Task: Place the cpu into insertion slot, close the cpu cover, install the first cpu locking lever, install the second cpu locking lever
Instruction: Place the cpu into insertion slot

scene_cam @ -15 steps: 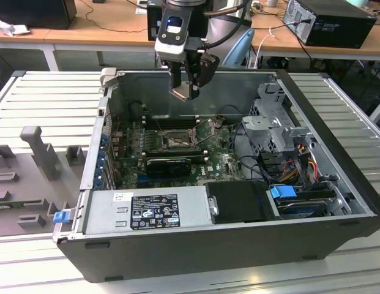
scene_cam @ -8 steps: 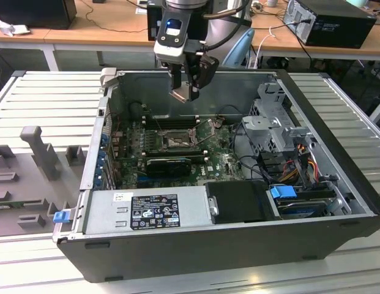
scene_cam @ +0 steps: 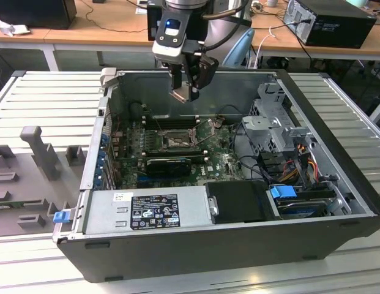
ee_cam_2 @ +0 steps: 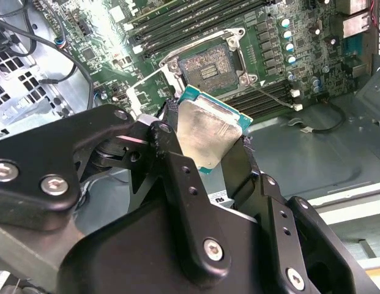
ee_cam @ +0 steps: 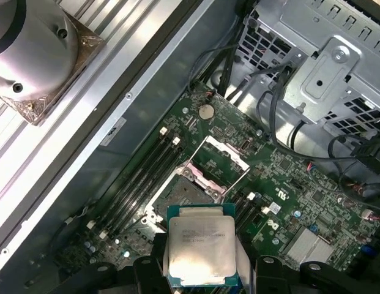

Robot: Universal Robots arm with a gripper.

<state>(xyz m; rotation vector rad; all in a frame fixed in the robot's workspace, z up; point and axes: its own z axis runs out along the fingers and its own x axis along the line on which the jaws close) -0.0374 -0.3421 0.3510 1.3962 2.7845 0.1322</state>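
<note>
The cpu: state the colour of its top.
The cpu top is silver-grey, green-edged; clearest in the first wrist view.

A computer-assembly lab: an open PC case (scene_cam: 177, 257) on a slatted metal bench (scene_cam: 49, 98), cabled wooden desks (scene_cam: 104, 27) behind.

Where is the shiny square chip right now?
In both wrist views, the cpu sits pinched in the gripper, in the air above the open insertion slot on the green board.
</note>
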